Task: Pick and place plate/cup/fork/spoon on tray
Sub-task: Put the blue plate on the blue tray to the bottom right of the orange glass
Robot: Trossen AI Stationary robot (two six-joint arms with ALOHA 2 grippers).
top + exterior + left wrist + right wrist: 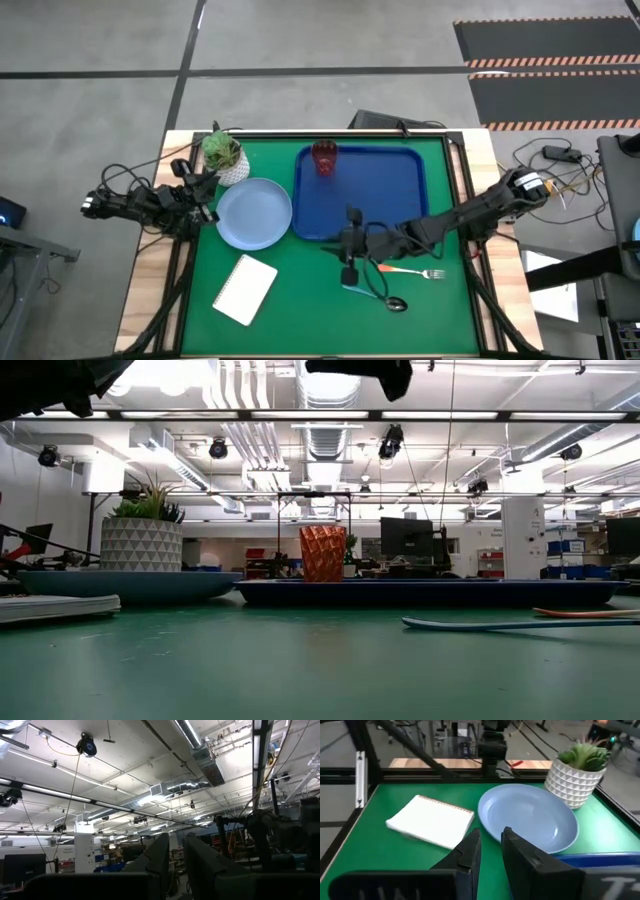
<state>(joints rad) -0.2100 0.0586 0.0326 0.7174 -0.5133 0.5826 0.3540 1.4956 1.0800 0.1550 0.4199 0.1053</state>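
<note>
I see the right gripper [349, 272] just off the tray's [410, 215] near edge, above the spoon [380, 295] and fork [412, 271] — its fingers [468, 851] nearly together, holding nothing. The cup [324, 157] stands on the tray; the plate [253, 212] lies beside it. The left gripper [205, 190] waits beyond the plate — its fingers are all but shut.

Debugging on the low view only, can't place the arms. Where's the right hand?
Observer: The right hand is above the green mat, just off the large dark-blue rectangular plastic tray, by the teal-handled metal spoon.
Operator: Anything on the tray besides the cup?
Observer: No, only the small translucent dark-red cup, in the corner nearest the white plant pot.
Operator: Left arm?
Observer: The left hand waits at the table's left edge beside that pot.
</note>
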